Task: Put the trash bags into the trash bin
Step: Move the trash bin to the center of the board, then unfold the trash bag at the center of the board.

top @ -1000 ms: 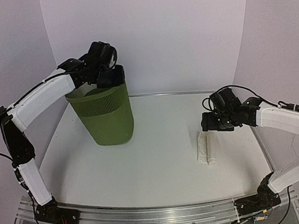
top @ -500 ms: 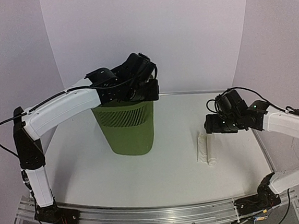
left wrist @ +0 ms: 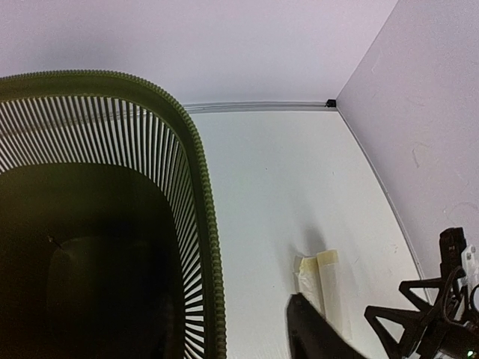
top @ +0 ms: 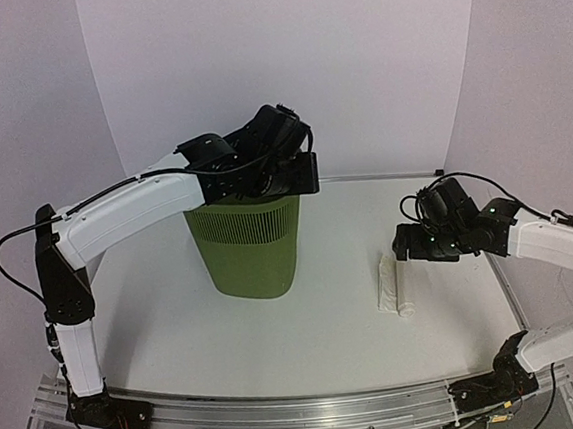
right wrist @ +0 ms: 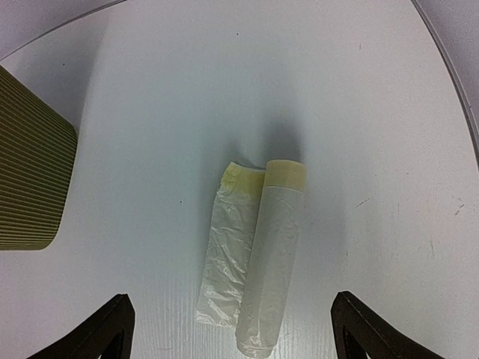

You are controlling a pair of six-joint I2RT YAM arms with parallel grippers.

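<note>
Trash bags (right wrist: 258, 262), a tight pale roll with a loose flat fold touching its 9 o'clock side, lie on the table (top: 276, 326) directly below the right gripper (right wrist: 230, 297), whose jaws stand wide apart on either side and hold nothing. From above, the roll lies at about 4 o'clock from the trash bin (top: 246, 243), well apart. The left gripper (top: 301, 178) hangs at the bin's rim; its jaws are about half open, and the bin's inside shows only dark shadow.
</note>
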